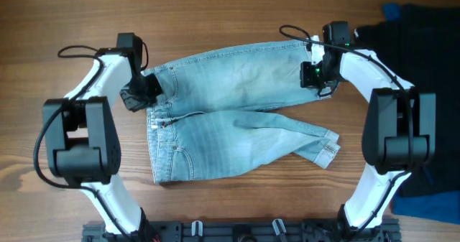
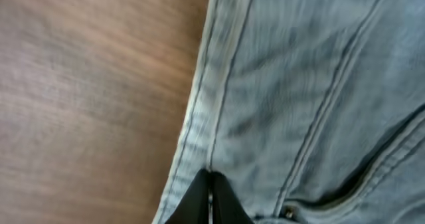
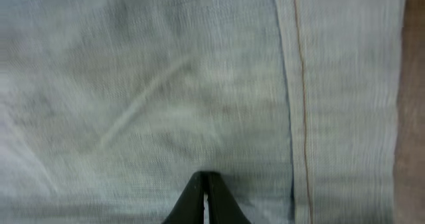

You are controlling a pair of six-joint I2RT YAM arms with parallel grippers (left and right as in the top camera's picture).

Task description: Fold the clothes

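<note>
Pinching the far half, no fold made yet

Left claw [image 1: 147, 88] is closed on the waistband nearer its middle. Right claw [image 1: 320, 77] is closed on the far leg just inside its hem [image 3: 345, 84]. Between them the denim shorts [image 1: 230, 120] lie mid-counter, both legs out, the near one rumpled and partly doubled over, but I'd say the whole fold is still to come. At the counter [image 1: 215, 12]'s right edge sit a black garment [image 1: 424, 26] and some blue fabric [image 1: 431, 206], clear of the shorts. Nothing seems to block a fold toward the near edge.
</note>
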